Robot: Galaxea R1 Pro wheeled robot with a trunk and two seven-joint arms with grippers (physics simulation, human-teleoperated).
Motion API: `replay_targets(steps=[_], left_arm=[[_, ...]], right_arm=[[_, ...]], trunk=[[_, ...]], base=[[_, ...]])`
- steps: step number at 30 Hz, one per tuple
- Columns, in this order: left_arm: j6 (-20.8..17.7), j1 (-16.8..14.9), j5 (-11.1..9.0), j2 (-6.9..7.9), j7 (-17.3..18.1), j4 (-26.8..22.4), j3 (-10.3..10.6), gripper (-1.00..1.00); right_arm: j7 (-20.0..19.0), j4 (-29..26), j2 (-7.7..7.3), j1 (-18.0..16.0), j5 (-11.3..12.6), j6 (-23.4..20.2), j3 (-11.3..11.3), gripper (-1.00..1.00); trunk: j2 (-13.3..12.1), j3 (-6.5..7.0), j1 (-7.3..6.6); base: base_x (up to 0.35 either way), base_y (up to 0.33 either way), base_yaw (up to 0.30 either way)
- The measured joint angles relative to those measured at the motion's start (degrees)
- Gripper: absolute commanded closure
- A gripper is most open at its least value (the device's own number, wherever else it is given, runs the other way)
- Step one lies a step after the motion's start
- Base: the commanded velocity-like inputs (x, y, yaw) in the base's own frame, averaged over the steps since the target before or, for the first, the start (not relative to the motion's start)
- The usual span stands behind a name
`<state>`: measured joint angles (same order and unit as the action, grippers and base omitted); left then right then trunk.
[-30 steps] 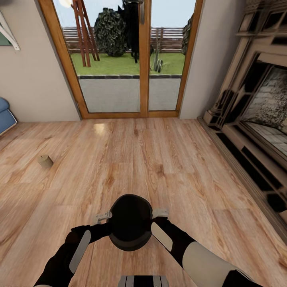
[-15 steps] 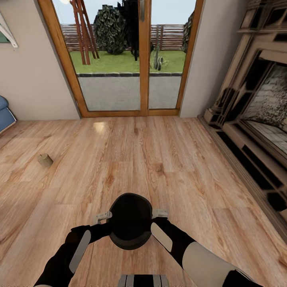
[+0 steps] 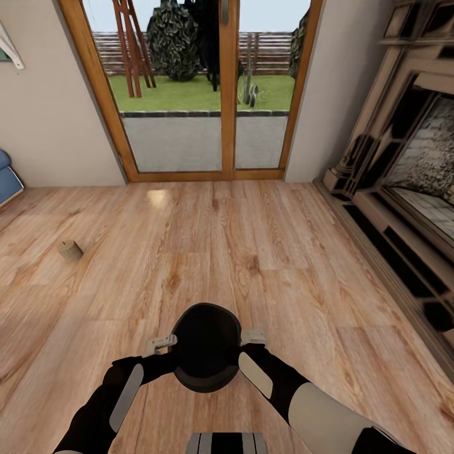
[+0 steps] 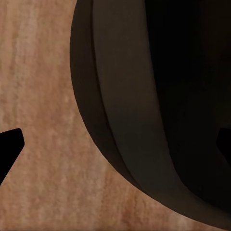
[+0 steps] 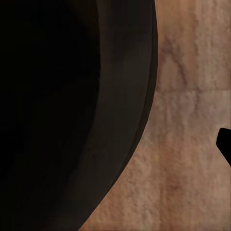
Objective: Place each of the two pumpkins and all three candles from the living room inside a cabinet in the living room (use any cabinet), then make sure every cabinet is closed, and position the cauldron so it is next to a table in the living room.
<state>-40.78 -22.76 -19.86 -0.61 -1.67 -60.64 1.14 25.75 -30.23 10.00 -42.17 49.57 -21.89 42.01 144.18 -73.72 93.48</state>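
Cauldron (image 3: 207, 347) held w/ left hand (image 3: 161, 344) & right hand (image 3: 253, 337) gripping its rim on opposite sides, above wood floor (image 3: 265, 265), glass door (image 3: 189, 94) ahead; candle (image 3: 70, 250) on floor, well apart from cauldron.

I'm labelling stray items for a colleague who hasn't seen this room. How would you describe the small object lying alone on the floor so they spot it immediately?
Start from the wood-framed glass patio doors in the far wall and come down onto the light wooden plank floor. Towards the left side, short of the blue cushion at the edge, lies a short stout pale beige cylindrical candle. It is the one loose thing on those boards, far smaller and lighter than the carried black round cauldron.
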Motion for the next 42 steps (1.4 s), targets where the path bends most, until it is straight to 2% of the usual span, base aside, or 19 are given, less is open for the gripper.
replay_targets(steps=[8,11,12,16,19,21,31,32,42], left_arm=[[0.0,0.0,0.0,0.01,0.0,0.0,0.0,-1.0],[0.0,0.0,0.01,0.03,0.0,0.0,0.0,-1.0],[0.0,0.0,0.0,0.05,0.0,0.0,0.0,-1.0],[0.0,0.01,0.0,0.04,0.0,0.0,0.0,-1.0],[-0.01,0.02,0.0,0.01,0.0,-0.02,0.0,-1.0],[0.0,0.0,0.0,0.0,0.0,0.0,0.0,-1.0],[0.0,0.0,0.0,0.0,0.0,0.0,0.08,-1.0],[0.0,0.0,0.0,0.0,0.0,0.0,0.08,1.0],[-0.05,0.0,-0.57,-0.02,0.01,-0.02,0.01,1.0]], right_arm=[[0.0,0.0,0.0,-0.01,0.0,0.02,0.0,-1.0],[0.0,0.0,0.0,0.0,0.01,0.07,0.0,-1.0],[0.0,0.0,0.0,-0.01,0.0,0.08,0.0,1.0],[-0.04,0.01,-0.01,-0.02,0.04,0.06,-0.04,1.0],[0.43,-0.01,-0.03,-0.08,-2.12,-0.39,-0.11,1.0],[0.05,0.02,-0.01,-0.01,-0.21,0.0,-0.03,1.0],[0.06,0.03,-0.01,0.0,-0.12,0.5,-0.03,1.0],[0.06,0.03,-0.01,-0.01,-0.13,0.6,-0.03,1.0],[0.1,0.03,0.0,0.03,0.09,1.25,0.03,1.0]], trunk=[[0.0,0.0,0.0],[0.04,-0.66,0.08],[0.04,-0.66,0.08],[0.04,-0.66,0.07],[0.05,-0.65,0.07],[0.04,-0.67,0.08],[0.04,-0.67,0.08],[0.04,-0.67,0.08],[0.04,-0.66,0.07]], base=[[0.0,0.0,0.0],[0.0,0.0,0.0],[0.0,0.0,0.0],[0.0,0.0,0.0],[0.0,0.0,0.0],[0.0,0.0,0.0],[0.0,0.0,0.0],[0.0,0.0,0.0],[0.0,0.0,0.0]])
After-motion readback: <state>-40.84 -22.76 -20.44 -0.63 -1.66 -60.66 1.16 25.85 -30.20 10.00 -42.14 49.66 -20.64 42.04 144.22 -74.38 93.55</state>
